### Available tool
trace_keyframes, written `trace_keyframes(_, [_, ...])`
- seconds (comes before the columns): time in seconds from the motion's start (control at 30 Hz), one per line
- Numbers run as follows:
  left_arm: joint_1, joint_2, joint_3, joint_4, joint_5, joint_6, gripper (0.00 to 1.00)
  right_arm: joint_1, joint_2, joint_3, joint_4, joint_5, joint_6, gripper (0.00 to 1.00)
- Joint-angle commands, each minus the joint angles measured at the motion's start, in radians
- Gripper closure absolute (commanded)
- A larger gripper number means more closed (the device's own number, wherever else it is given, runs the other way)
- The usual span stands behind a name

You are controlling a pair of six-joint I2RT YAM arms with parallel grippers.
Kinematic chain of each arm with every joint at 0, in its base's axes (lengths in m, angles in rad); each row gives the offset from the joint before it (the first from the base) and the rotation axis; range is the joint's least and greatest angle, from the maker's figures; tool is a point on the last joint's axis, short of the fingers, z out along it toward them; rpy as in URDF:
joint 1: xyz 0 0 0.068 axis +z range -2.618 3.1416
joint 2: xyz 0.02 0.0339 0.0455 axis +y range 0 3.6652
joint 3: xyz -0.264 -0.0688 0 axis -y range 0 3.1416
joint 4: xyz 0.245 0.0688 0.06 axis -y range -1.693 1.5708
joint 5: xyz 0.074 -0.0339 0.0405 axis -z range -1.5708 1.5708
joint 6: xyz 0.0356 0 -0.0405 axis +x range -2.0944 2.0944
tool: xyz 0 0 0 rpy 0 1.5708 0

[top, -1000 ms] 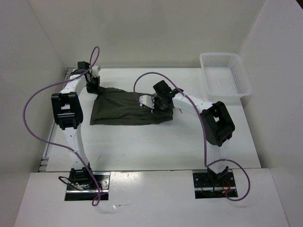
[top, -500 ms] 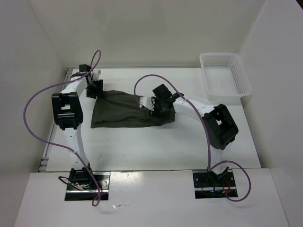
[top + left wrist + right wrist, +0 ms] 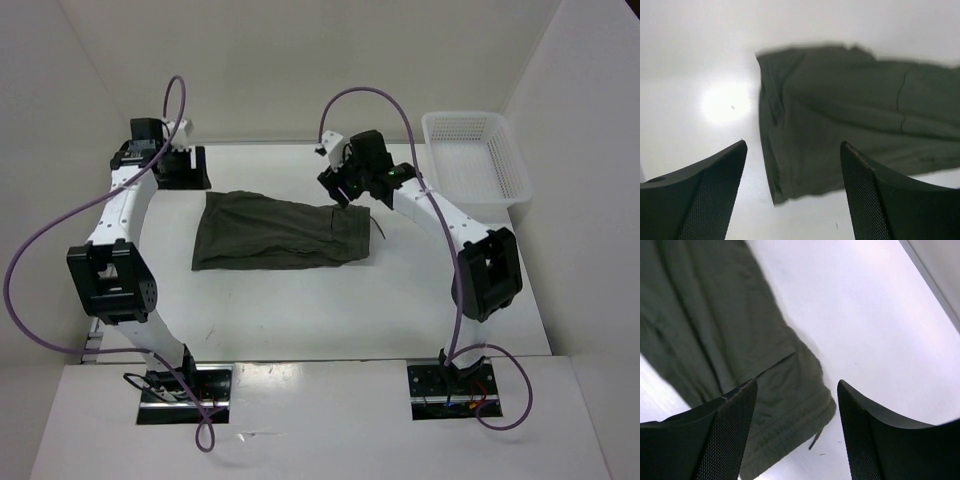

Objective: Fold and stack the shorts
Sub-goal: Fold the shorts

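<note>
The dark olive shorts lie flat on the white table as a long folded rectangle, with the waistband at the right end. My left gripper hovers open beyond the shorts' far left corner and holds nothing. In the left wrist view the shorts lie below the open left gripper. My right gripper hangs open above the far right corner, apart from the cloth. In the right wrist view the shorts and the thin drawstring show between the spread fingers of the right gripper.
A white mesh basket stands at the back right corner of the table. White walls close in the left, back and right sides. Purple cables loop above both arms.
Both grippers have opened and let go of the shorts, then lifted and drawn back toward the far side. The shorts have settled flat in a folded strip.
</note>
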Motion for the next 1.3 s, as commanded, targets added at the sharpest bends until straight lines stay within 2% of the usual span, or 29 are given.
trace_keyframes(0.0, [0.007,0.031,-0.158,-0.171,0.02,0.004,0.2,-0.074,0.078,0.079,0.082,0.009,0.162,0.29])
trace_keyframes(0.07, [0.007,0.018,-0.261,-0.171,0.029,0.004,0.22,-0.107,0.141,0.109,0.096,0.023,0.195,0.28])
trace_keyframes(0.2, [0.018,-0.002,-0.344,-0.151,0.05,0.004,0.22,-0.199,0.242,0.181,0.084,0.011,0.258,0.27])
trace_keyframes(0.5, [0.009,-0.008,-0.467,-0.077,0.024,0.004,0.22,-0.218,0.327,0.133,0.062,-0.09,0.269,0.27])
trace_keyframes(0.6, [0.009,0.015,-0.467,-0.067,0.014,0.004,0.27,-0.229,0.35,0.133,0.038,-0.153,0.269,0.27])
trace_keyframes(0.63, [0.009,0.015,-0.456,-0.057,0.014,0.004,0.29,-0.229,0.35,0.133,0.019,-0.171,0.243,0.27])
trace_keyframes(0.67, [0.009,0.015,-0.456,-0.057,0.023,0.004,0.38,-0.229,0.35,0.133,0.008,-0.208,0.23,0.27])
trace_keyframes(0.73, [0.018,0.015,-0.442,-0.057,0.041,0.004,0.48,-0.229,0.35,0.123,-0.046,-0.261,0.157,0.27])
trace_keyframes(0.77, [0.018,0.015,-0.432,-0.057,0.05,0.004,0.59,-0.229,0.359,0.109,-0.064,-0.298,0.129,0.27])
trace_keyframes(1.07, [0.018,-0.034,-0.432,-0.067,0.06,0.004,1.0,-0.229,0.387,0.031,-0.065,-0.211,0.042,0.28])
trace_keyframes(1.2, [0.018,-0.115,-0.432,-0.1,0.025,0.004,1.0,-0.229,0.387,0.021,-0.056,-0.188,0.042,0.41])
trace_keyframes(1.23, [0.018,-0.13,-0.432,-0.1,0.011,0.004,1.0,-0.229,0.387,0.011,-0.044,-0.179,0.052,0.5])
trace_keyframes(1.27, [0.018,-0.158,-0.432,-0.114,-0.014,0.004,1.0,-0.229,0.387,0.011,-0.044,-0.179,0.052,0.54])
